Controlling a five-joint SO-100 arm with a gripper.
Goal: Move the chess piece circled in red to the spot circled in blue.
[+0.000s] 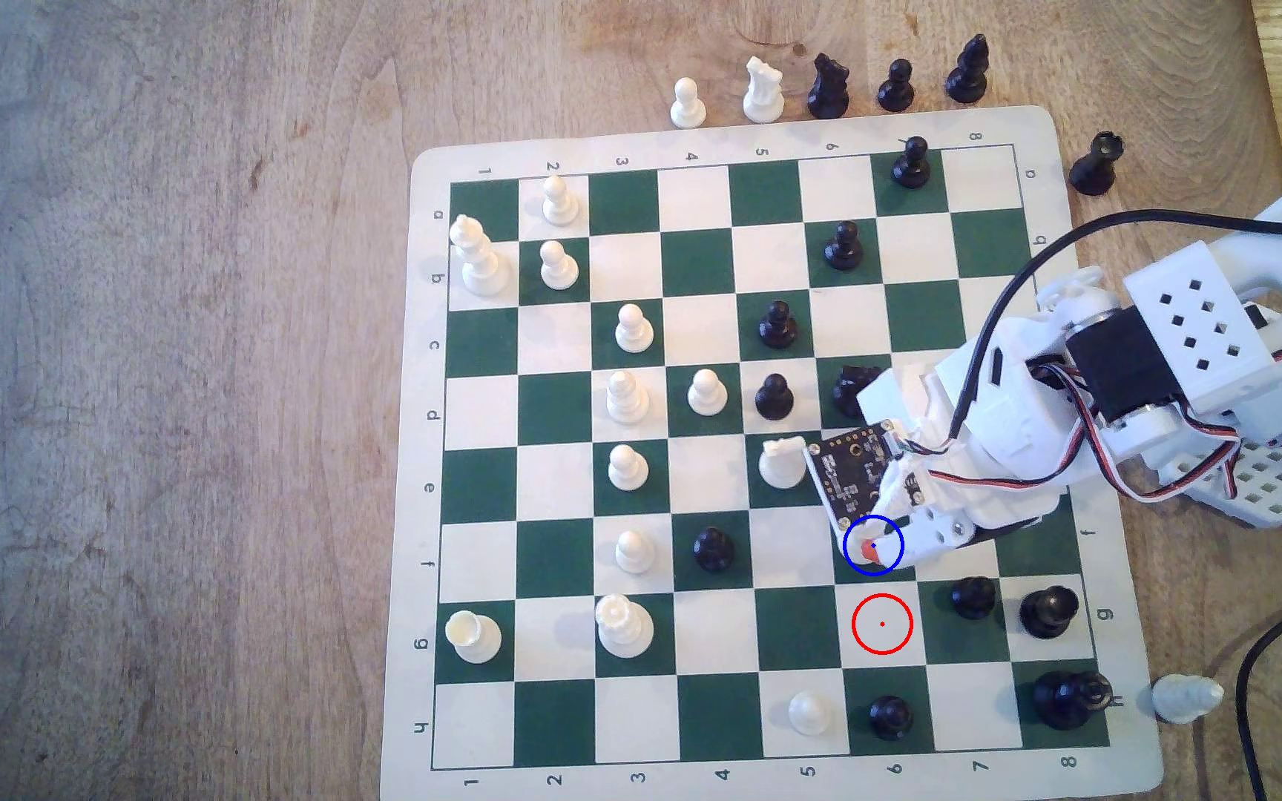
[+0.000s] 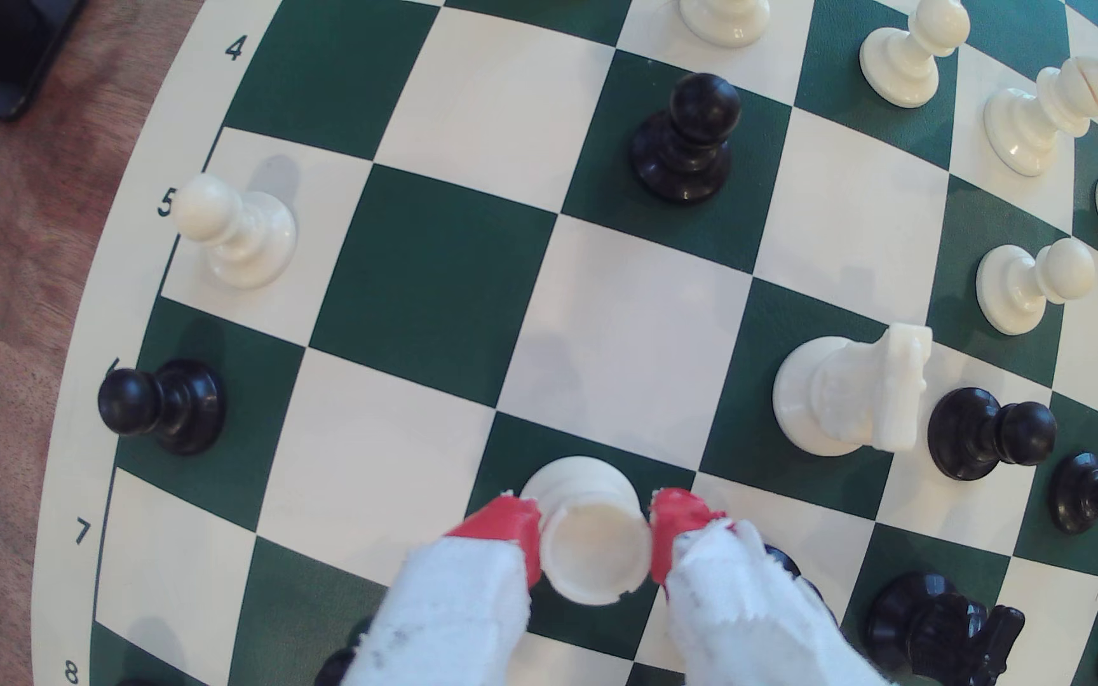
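**Claw grips the cream piece over the blue-ringed square**

In the wrist view the claw point(image 2: 596, 534) has its two red-tipped, white-wrapped fingers point(image 2: 507, 528) pressed against opposite sides of the cream-white chess piece point(image 2: 589, 521), narrowed to the width of the piece's upper part. The piece's round base sits over a dark green square; whether the base touches the board or is slightly lifted cannot be told from these pictures.

In the exterior view the claw point(image 1: 875, 548) reaches in from the exterior view's right, and its red tip lies inside the blue ring point(image 1: 846, 556) on a dark green square in row f, column 6. The arm and its small circuit board point(image 1: 850, 470) cover most of that square, so the piece itself is hidden there. The red ring point(image 1: 882, 625) marks the white square directly below in the picture, row g, and that square is bare.

A white knight point(image 1: 780, 462) stands just beside the claw toward the exterior view's left, one row up. Two black pieces point(image 1: 973, 597) stand to the exterior view's right of the red ring. A black pawn point(image 1: 713, 548) stands two columns to the exterior view's left in row f.

The green-and-white board point(image 1: 422, 462) lies on a wooden desk point(image 1: 160, 385), with several captured pieces lined along the far edge and a white piece point(image 1: 1185, 697) standing off the near right corner.
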